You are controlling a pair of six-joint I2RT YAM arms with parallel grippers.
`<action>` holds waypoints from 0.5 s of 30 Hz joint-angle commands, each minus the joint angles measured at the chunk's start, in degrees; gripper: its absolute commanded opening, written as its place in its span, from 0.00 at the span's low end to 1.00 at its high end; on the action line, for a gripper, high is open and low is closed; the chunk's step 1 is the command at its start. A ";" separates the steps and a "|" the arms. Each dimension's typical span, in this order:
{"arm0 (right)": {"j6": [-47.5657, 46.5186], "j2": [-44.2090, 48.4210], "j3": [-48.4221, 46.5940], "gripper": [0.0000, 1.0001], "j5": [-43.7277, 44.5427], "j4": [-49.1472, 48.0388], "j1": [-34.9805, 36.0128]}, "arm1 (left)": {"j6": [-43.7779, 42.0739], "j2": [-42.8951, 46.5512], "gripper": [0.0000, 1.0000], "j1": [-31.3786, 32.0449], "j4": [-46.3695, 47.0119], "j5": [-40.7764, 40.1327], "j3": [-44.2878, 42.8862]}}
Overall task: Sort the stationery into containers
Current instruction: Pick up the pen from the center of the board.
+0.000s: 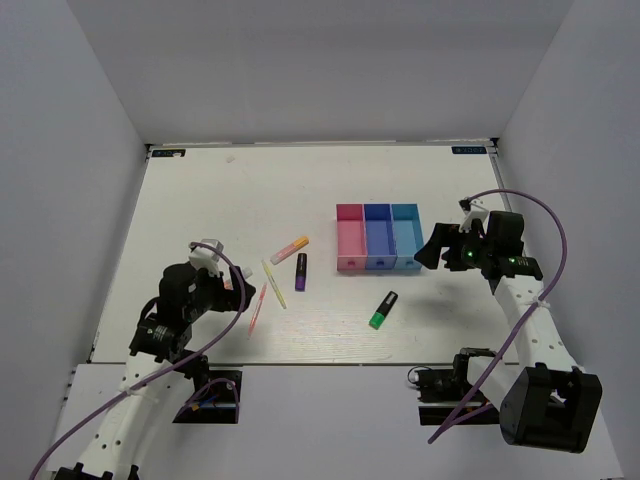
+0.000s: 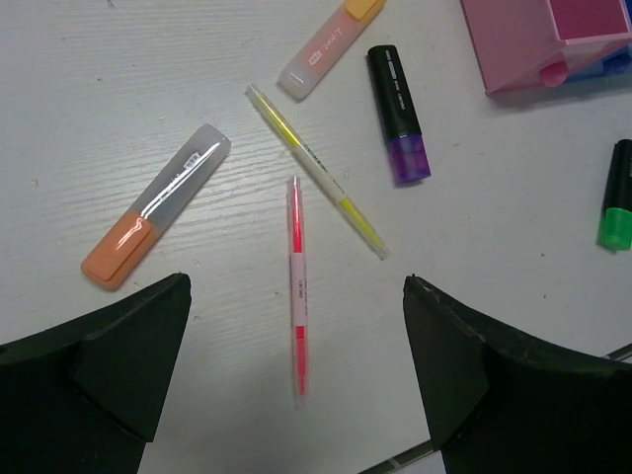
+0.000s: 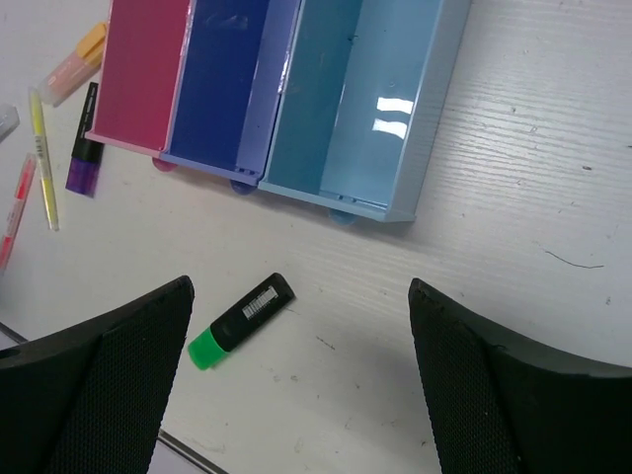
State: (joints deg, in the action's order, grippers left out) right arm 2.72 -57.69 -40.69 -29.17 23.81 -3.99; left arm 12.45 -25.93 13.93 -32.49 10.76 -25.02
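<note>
The pink, dark blue and light blue bins stand joined in a row, all empty. A pink-red pen lies on the table between my open left gripper's fingers, below them. A yellow pen, a purple highlighter and two orange-pink highlighters lie beyond it. A green highlighter lies in front of the bins. My right gripper is open and empty, hovering just right of the green highlighter, near the light blue bin.
White table with white walls on three sides. In the top view my left gripper is left of the pens and my right gripper is right of the bins. The table's near edge is close in front of the green highlighter.
</note>
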 commanded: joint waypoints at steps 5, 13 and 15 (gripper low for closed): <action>-4.72 0.38 0.26 0.90 -0.36 1.23 -0.05 | -0.23 -0.87 0.99 -0.40 0.93 1.72 -1.00; -12.22 -0.75 1.93 0.31 -9.15 4.22 -0.40 | 0.21 -1.14 0.71 -0.31 1.46 2.24 -0.74; -12.04 -2.15 0.71 0.00 -9.06 5.44 -0.32 | 0.91 -1.57 0.00 -0.31 1.29 1.90 -0.91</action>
State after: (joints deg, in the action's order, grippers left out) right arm -7.46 -58.41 -39.29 -35.11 27.33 -4.12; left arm 13.41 -27.07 13.93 -32.23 11.92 -25.02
